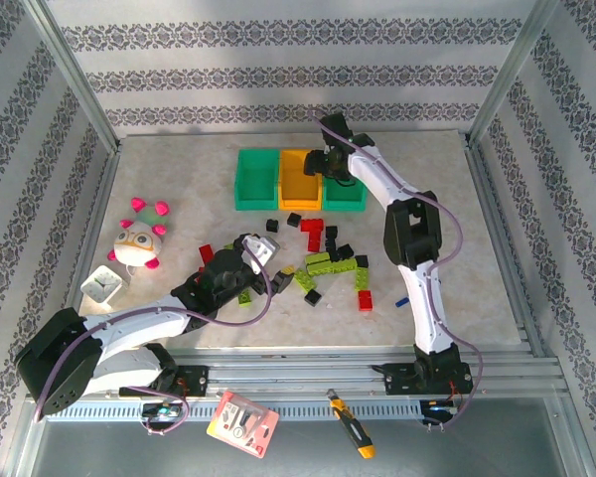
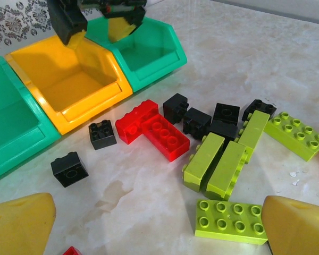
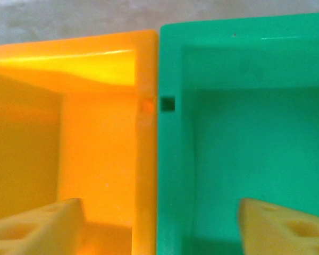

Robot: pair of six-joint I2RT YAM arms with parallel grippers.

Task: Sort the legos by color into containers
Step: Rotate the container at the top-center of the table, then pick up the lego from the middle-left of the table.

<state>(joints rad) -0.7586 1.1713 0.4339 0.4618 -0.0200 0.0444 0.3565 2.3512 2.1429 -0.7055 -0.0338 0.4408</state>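
Straddles the wall between orange bin (image 3: 95, 138) and green bin (image 3: 255, 138) with right hand (image 3: 159, 212) wide, empty; hovers over loose legos (image 2: 159, 135) on worktop (image 2: 255, 53) with left hand (image 2: 157, 212) wide.

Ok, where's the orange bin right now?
Top view: the orange bin sits at the far side of the table, between the left green bin and the right green bin; the right arm's fingers straddle its right wall.
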